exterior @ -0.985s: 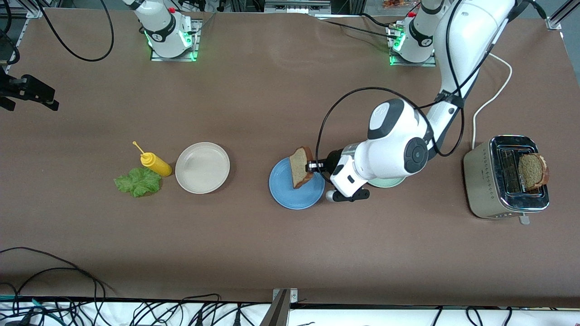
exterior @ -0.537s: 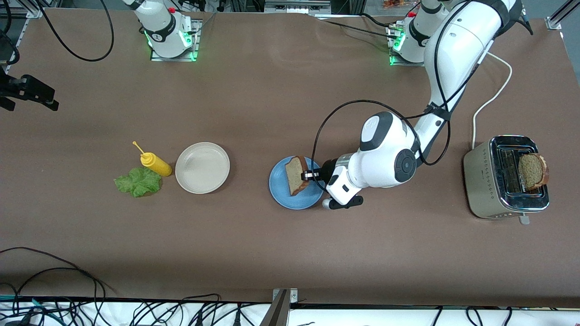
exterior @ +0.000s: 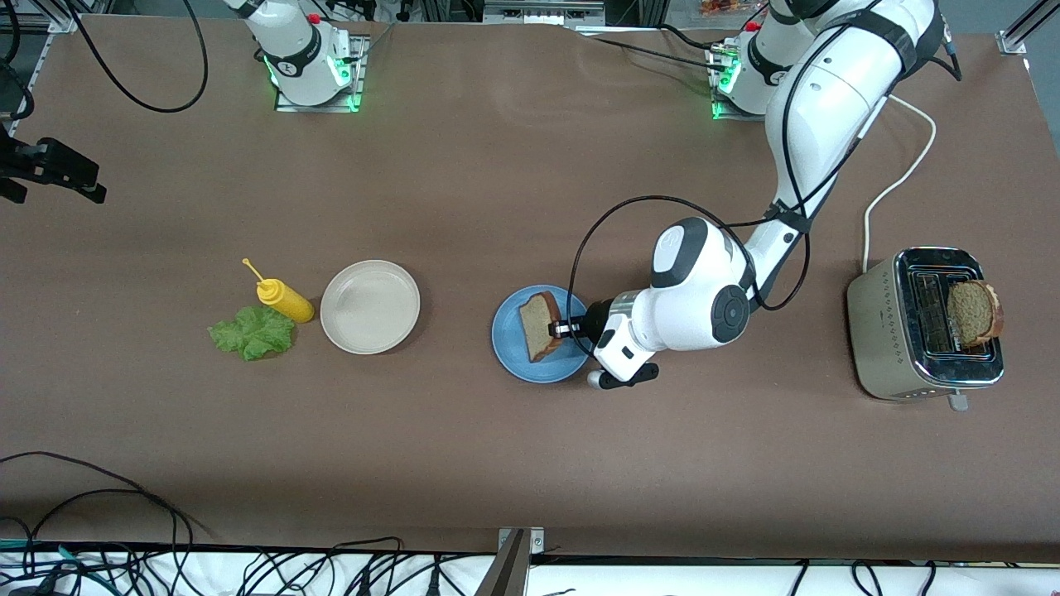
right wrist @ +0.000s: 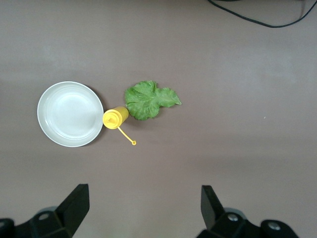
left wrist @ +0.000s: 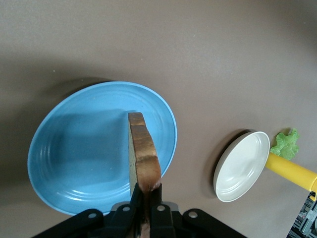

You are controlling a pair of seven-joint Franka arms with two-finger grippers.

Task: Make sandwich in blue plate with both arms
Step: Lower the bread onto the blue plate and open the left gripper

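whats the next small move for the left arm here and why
Probably lower a touch, then open. The left end effector is shut on the bread slice, held on edge over the blue plate, seemingly not lying flat yet. The right end effector waits open.

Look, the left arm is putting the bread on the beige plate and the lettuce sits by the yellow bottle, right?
Not quite. The front view shows the left gripper holding the bread slice over the blue plate, not the beige plate. The lettuce does sit by the yellow bottle.
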